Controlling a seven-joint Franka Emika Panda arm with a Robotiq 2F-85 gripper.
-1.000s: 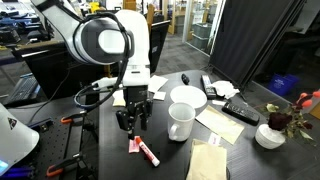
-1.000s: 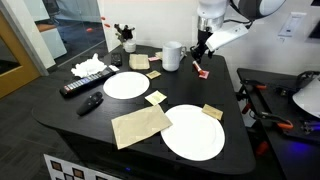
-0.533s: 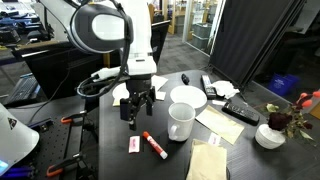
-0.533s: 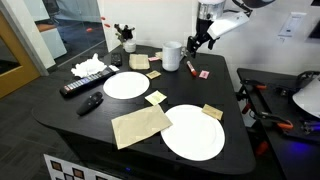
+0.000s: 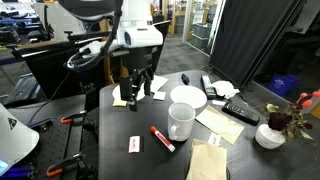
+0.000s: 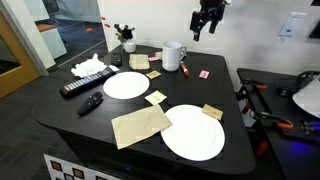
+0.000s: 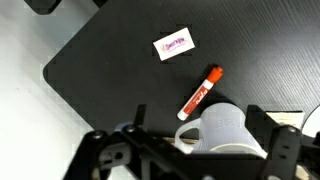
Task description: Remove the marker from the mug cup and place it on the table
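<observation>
Exterior view. The gripper [image 5: 138, 88] is hanging well above the table [image 5: 112, 125], fingers spread, carrying nothing. The marker [image 5: 162, 139] is lying flat on the table, out of the mug [image 5: 181, 121] and just beside its base. It is sitting below the gripper and nearer the camera, between a small white card [image 5: 135, 145] and the mug. A wide white plate [image 5: 187, 97] is lying behind the mug.

Exterior view, other side. The gripper [image 6: 207, 18] is hovering high over the far corner. The marker [image 6: 185, 68] is resting next to the mug [image 6: 173, 55], with the card [image 6: 204, 74] near it. Two white plates [image 6: 126, 85] are sitting well apart from all this.

Wrist view. The camera is looking straight down. The marker [image 7: 200, 92] is lying diagonally, its long axis running from upper right to lower left. Its lower end is coming right up to the mug [image 7: 226, 125]; contact cannot be told. The spread fingers [image 7: 284, 152] are framing the bottom edge.

Judgement: the placing looks done. Only a retreat is remaining, and nothing is standing in its way.
</observation>
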